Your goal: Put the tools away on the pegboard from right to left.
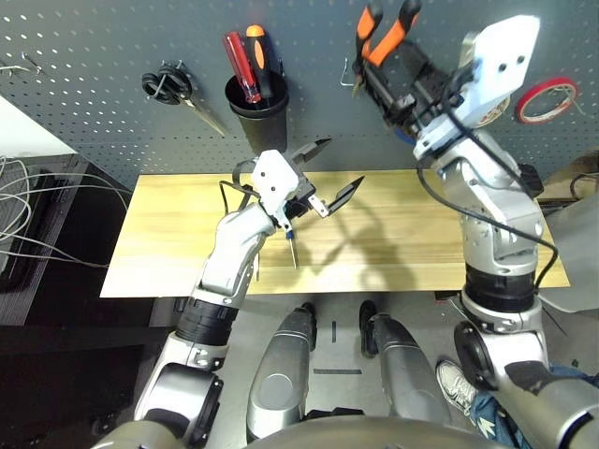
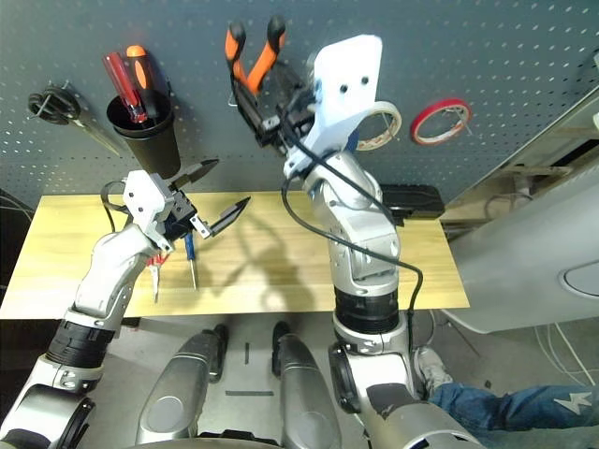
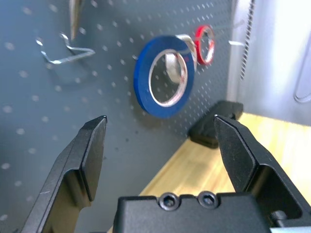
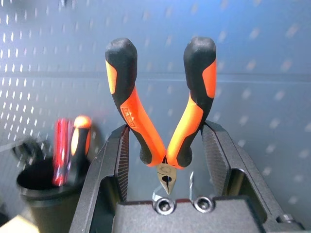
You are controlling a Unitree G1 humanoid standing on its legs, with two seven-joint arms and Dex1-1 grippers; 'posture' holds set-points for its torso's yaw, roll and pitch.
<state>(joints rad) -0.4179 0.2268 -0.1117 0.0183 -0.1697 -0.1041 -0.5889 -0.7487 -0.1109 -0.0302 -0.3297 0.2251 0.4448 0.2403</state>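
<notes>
Between the right pincer's fingers stand the pliers.

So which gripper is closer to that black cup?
Left. The left gripper hovers open just below and right of the cup; the right gripper holds the pliers farther right.

A light wooden table stands over grey floor.

You see the pegboard standing behind the table. On the board, the pliers hang at twelve o'clock; the cup sits at eight o'clock of them, with the black-handled scissors left of it. The screwdriver lies on the table at six o'clock of the cup.
</notes>
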